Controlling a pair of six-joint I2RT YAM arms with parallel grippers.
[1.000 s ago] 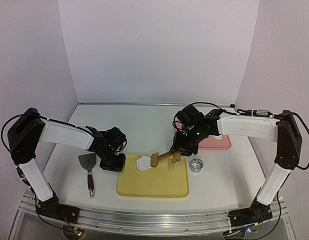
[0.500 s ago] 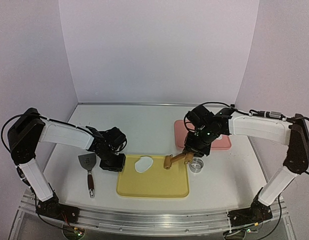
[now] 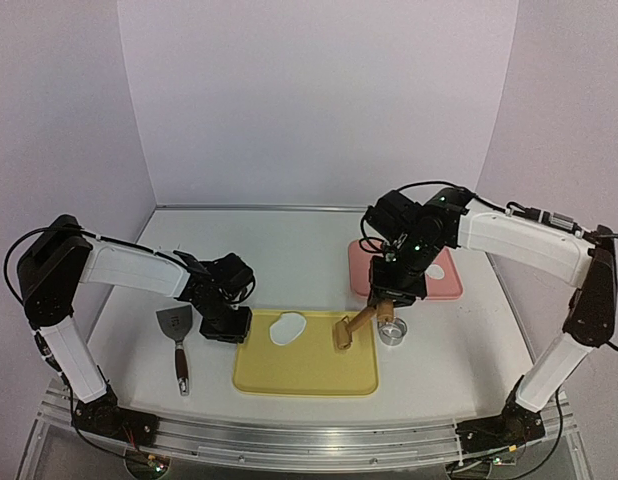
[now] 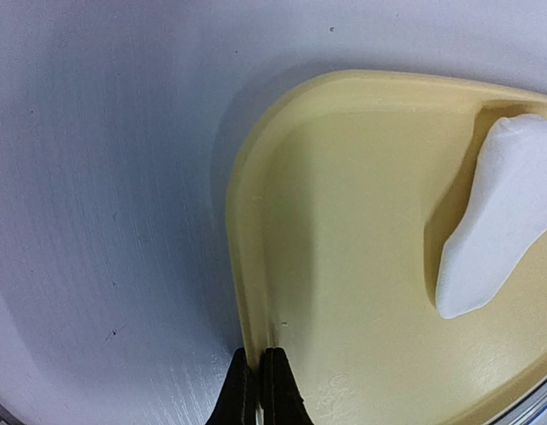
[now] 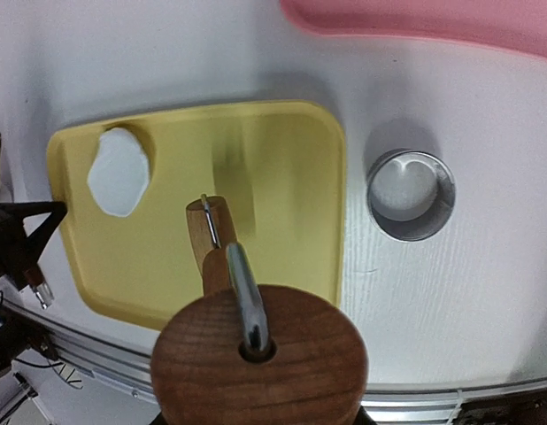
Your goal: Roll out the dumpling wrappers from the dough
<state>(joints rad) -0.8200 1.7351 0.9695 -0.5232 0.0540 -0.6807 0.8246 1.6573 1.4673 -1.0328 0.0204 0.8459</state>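
Rightward went the right gripper [image 3: 388, 296], clamped on the wooden roller [image 3: 347, 330], now at the right edge of the yellow board [image 3: 309, 375]. The left gripper [image 4: 256, 394] pinches the board's left rim (fingers nearly together). The dough [image 3: 286, 327] lies far-left on it.

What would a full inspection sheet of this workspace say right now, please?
Surface: white table, matte.
Job's things: white dough, irregular, on the yellow board's far-left part; rolling pin over the board's right edge, off the dough; ring cutter on the table right of the board; round wrappers: a white one on the pink tray.
Clutter: spatula left of the board; pink tray behind the cutter.
Hands: left hand closed at the board's left rim, seemingly pinching it; right hand holds the rolling pin.
Cables: black cables loop along the arms.
Surroundings: plain walls; otherwise nothing seen.
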